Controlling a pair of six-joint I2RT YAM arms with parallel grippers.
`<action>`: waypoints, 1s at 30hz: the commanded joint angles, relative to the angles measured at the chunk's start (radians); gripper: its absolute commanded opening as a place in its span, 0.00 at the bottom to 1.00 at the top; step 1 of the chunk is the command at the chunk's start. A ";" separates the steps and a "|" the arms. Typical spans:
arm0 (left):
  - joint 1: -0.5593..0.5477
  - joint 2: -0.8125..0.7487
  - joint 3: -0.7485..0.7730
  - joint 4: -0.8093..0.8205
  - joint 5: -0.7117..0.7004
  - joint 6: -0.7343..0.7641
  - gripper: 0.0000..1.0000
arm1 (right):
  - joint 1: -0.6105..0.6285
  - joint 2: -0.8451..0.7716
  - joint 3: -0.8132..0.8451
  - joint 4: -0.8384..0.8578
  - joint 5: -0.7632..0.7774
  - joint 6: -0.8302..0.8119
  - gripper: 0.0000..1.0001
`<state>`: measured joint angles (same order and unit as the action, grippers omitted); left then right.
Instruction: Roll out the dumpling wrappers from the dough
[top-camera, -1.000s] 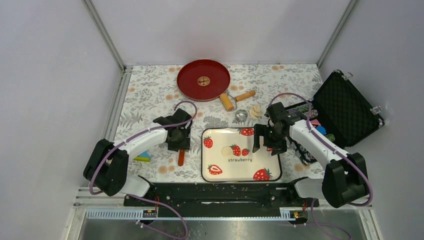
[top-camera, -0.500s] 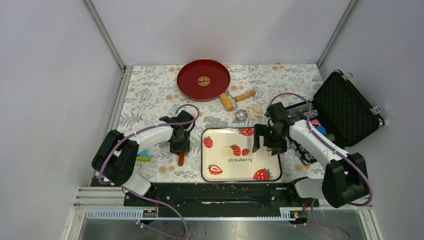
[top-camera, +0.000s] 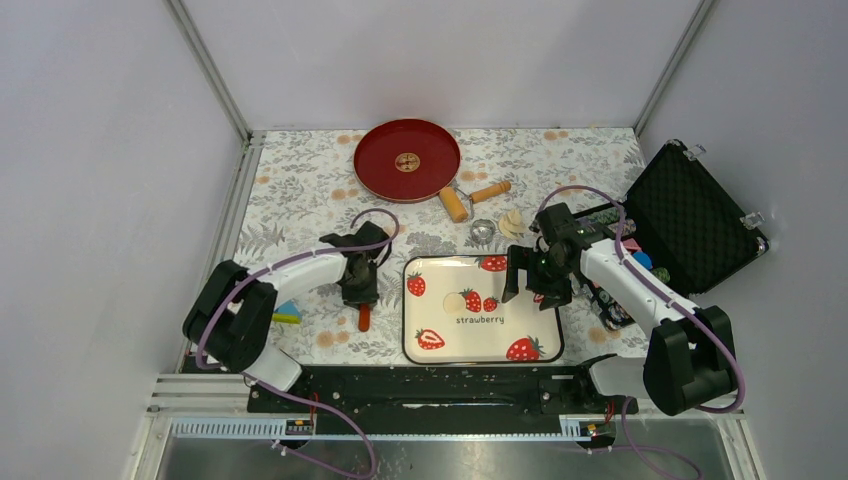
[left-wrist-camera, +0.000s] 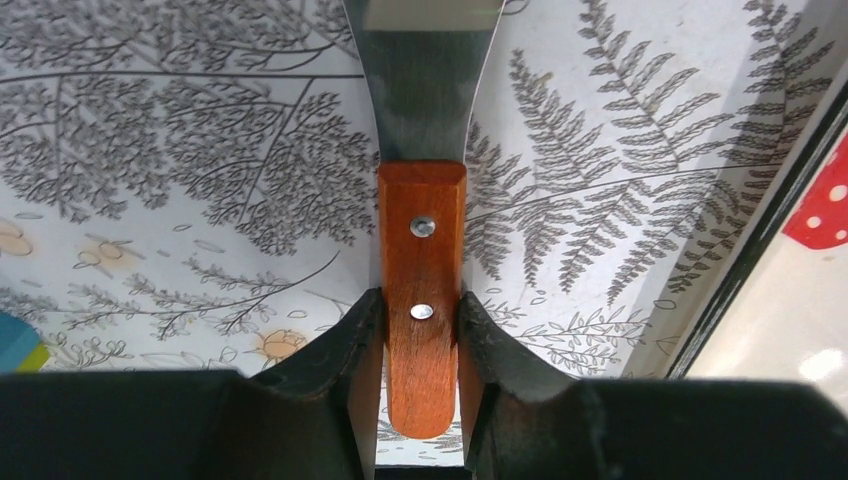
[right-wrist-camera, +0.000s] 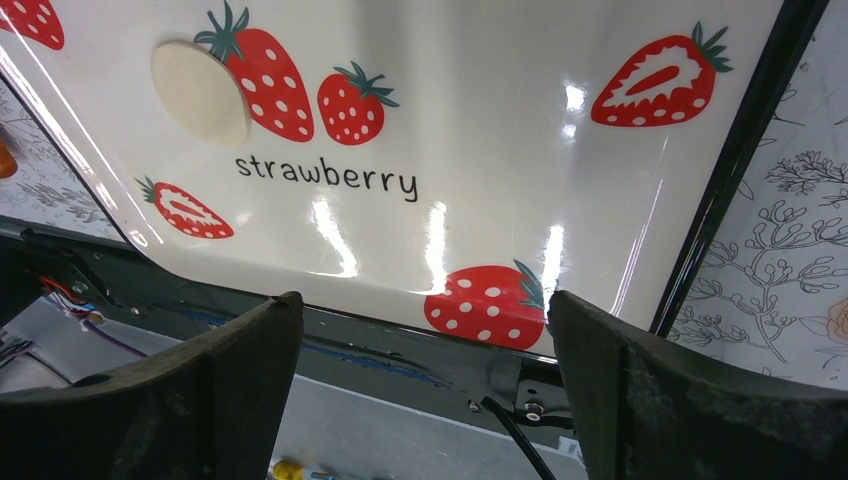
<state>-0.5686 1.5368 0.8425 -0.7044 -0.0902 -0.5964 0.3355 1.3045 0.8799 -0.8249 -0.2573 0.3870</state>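
Observation:
A small round pale dumpling wrapper (top-camera: 454, 301) lies on the strawberry tray (top-camera: 500, 337), left of its middle; it also shows in the right wrist view (right-wrist-camera: 200, 92). My right gripper (top-camera: 530, 286) hangs open and empty over the tray's right side, its jaws wide apart (right-wrist-camera: 425, 345). My left gripper (top-camera: 360, 288) is left of the tray, shut on the wooden handle (left-wrist-camera: 421, 260) of a metal-bladed scraper (left-wrist-camera: 425, 70) that lies on the floral mat. A wooden rolling pin (top-camera: 470, 197) and pale dough pieces (top-camera: 512, 220) lie behind the tray.
A red plate (top-camera: 407, 160) sits at the back centre. A small metal cup (top-camera: 484, 231) stands by the dough. An open black case (top-camera: 690, 215) and colourful small items (top-camera: 625, 262) are at the right. A blue-yellow object (top-camera: 285, 313) lies under the left arm.
The left gripper has closed and settled lower over the scraper handle. The right gripper has barely moved.

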 joint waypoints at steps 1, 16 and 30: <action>0.001 -0.118 -0.022 0.025 -0.063 -0.040 0.00 | -0.013 -0.019 0.030 0.001 -0.034 0.007 1.00; 0.001 -0.573 -0.084 0.170 0.078 0.161 0.00 | -0.025 -0.045 0.030 -0.001 -0.052 0.012 1.00; 0.001 -0.634 0.007 0.192 0.324 0.566 0.00 | -0.026 -0.118 0.105 -0.060 -0.107 -0.007 1.00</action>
<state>-0.5682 0.9524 0.7727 -0.5797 0.1360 -0.2230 0.3164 1.2324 0.9287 -0.8566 -0.3054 0.3931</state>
